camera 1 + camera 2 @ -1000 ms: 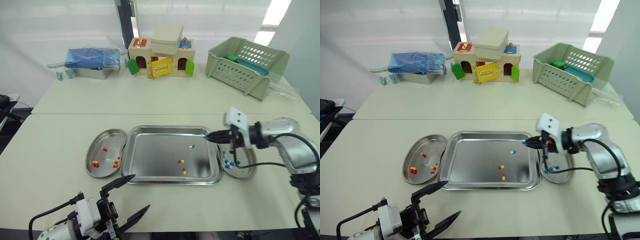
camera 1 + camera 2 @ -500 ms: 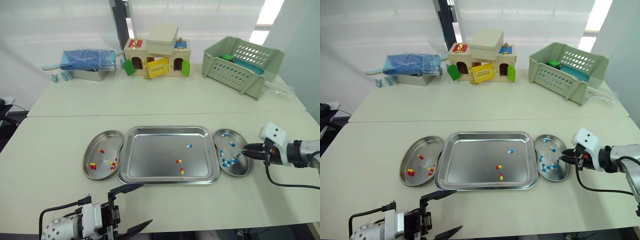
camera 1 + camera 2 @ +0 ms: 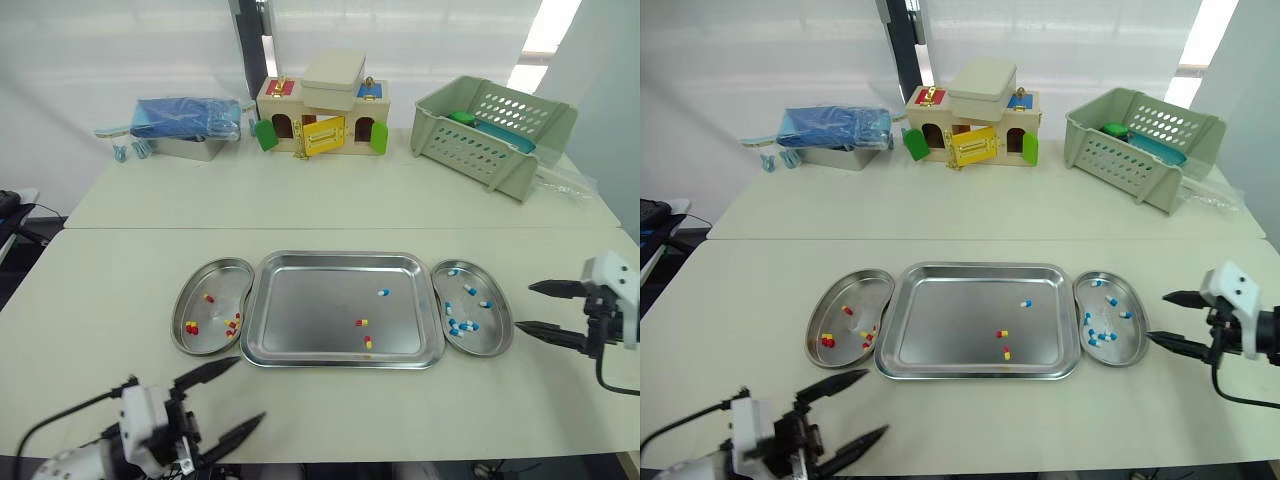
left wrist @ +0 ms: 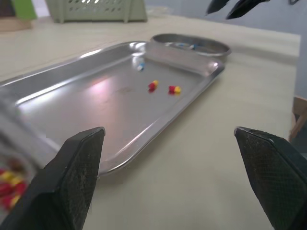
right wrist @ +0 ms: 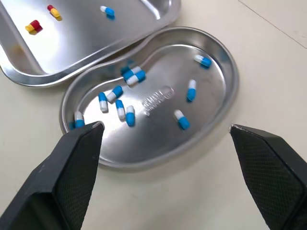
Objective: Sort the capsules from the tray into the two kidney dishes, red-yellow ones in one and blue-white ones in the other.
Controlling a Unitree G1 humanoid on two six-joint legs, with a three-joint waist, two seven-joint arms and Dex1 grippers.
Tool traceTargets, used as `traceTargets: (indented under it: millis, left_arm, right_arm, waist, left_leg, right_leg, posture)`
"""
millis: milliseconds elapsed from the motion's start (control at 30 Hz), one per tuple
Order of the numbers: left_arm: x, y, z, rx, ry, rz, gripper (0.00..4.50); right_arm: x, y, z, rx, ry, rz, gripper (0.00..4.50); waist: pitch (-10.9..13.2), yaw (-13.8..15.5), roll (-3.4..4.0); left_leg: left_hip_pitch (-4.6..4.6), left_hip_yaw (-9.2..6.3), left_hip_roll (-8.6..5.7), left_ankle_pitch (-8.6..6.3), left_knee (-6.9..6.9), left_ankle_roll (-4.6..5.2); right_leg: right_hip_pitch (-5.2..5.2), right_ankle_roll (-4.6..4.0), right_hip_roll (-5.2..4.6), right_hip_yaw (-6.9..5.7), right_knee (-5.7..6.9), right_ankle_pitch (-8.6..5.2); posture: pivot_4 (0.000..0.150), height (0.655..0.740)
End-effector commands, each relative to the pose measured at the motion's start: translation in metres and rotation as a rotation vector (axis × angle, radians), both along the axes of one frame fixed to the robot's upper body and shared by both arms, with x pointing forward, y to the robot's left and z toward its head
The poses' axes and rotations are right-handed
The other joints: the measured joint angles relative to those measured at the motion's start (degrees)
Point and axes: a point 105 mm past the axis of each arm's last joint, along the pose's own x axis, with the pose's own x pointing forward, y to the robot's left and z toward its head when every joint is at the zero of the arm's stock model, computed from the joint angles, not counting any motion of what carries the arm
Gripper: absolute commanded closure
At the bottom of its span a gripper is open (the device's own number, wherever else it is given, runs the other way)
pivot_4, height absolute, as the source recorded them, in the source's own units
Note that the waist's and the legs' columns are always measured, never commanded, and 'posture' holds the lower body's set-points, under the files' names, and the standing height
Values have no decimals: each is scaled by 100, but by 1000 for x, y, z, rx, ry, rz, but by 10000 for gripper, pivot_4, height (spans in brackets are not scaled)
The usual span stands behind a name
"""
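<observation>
Three capsules to clear from the tray

Most of the table (image 3: 120, 290) is bare toward its front edge, where the steel tray (image 3: 300, 300) lies midway between the side edges. One kidney dish (image 3: 225, 280) touches the tray on the side of the left edge and holds red-yellow capsules. The other dish (image 3: 490, 335) touches it on the right and holds blue-white ones. The right claw (image 3: 523, 306) hovers wide open by the right edge, just beside that dish. The left claw (image 3: 250, 388) hangs open over the front edge.

On the tray lie one blue-white capsule (image 3: 383, 292) and two red-yellow capsules (image 3: 361, 322), the second (image 3: 368, 342) closer to the front. The right claw looks best placed for the blue-white one. It should come down from above, pinch across the narrow width, and lift clear of both rims, since a capsule will likely skid on steel.

A stamped mark (image 5: 158, 99) in the right dish's floor is too faint to read.
</observation>
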Motion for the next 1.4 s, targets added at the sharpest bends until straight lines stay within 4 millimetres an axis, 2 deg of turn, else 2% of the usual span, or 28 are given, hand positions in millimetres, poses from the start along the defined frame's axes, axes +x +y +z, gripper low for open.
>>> traceTargets:
  millis: [33, 167, 300, 433, 600, 767, 933, 1033, 1200, 1300, 1400]
  left_arm:
    - [12, 47, 28, 50, 44, 169, 0]
    - [17, 113, 53, 166, 41, 342, 0]
    - [16, 156, 61, 260, 78, 429, 0]
    - [23, 178, 72, 323, 81, 468, 0]
    - [32, 183, 77, 337, 73, 464, 0]
    - [37, 171, 70, 330, 103, 408, 0]
    - [39, 168, 64, 344, 126, 385, 0]
    - [38, 158, 57, 368, 164, 326, 0]
    - [52, 114, 58, 380, 128, 163, 0]
    - [68, 80, 68, 363, 74, 50, 0]
    - [79, 35, 73, 315, 14, -116, 0]
  right_arm:
    - [-7, -12, 9, -1, -40, 21, 158]
    - [-18, -26, -4, -54, -22, 70, 158]
    - [-18, -33, -7, -56, -40, 79, 158]
    - [-18, -37, -11, -60, -35, 75, 158]
    - [-20, -37, -15, -63, -28, 75, 158]
    - [-21, -35, -17, -48, -37, 70, 158]
    - [-22, -36, -18, -31, -52, 61, 158]
    - [-24, -25, -16, 3, -79, 83, 158]
    - [-57, 24, -21, 108, -72, 202, 158]
    - [-77, 61, -28, 213, -95, 246, 158]
    - [-97, 94, -34, 273, -109, 298, 158]
  waist:
    - [1, -2, -1]
    - [1, -13, 1]
    - [2, -65, 5]
    - [3, -114, 6]
    - [4, -127, 8]
    - [5, -138, 8]
    - [5, -138, 9]
    - [5, -137, 9]
    - [4, -44, 7]
    - [1, 9, 2]
    - [-1, 26, 4]
  left_leg:
    - [0, -1, 0, 0, 0, 0]
    - [-1, 0, 2, 0, -2, 0]
    - [0, 4, 1, 0, -4, 0]
    - [1, 4, 2, 0, -7, 0]
    - [0, 4, 2, 0, -7, -1]
    - [-1, 4, 4, 0, -7, -1]
    - [-1, 4, 4, 0, -6, -1]
    - [-2, 4, 4, 0, -7, -1]
    - [-8, -4, 6, 0, -7, -2]
    - [-8, -4, 6, 1, -1, -3]
    - [-6, -5, 4, 1, 2, -4]
  right_leg:
    - [0, 0, 0, -1, 1, 0]
    - [-2, 0, 2, -3, -2, 0]
    - [-4, 0, 2, 0, -2, 0]
    - [-5, -1, 4, -1, -1, 0]
    - [-6, 0, 3, -1, -1, 0]
    - [-8, 0, 3, -1, 0, 0]
    - [-8, 0, 3, 0, 1, 0]
    - [-8, 0, 3, 0, 1, 0]
    - [-7, 0, 4, -8, -2, -1]
    - [-3, 1, 4, -7, 4, 0]
    - [2, 3, 3, -6, 5, 1]
  posture:
    - [1500, 7400]
    - [1500, 7400]
    - [1500, 7400]
    - [1500, 7400]
    - [1500, 7400]
    - [1500, 7400]
    - [1500, 7400]
    - [1500, 7400]
    - [1500, 7400]
    - [1500, 7400]
    - [1500, 7400]
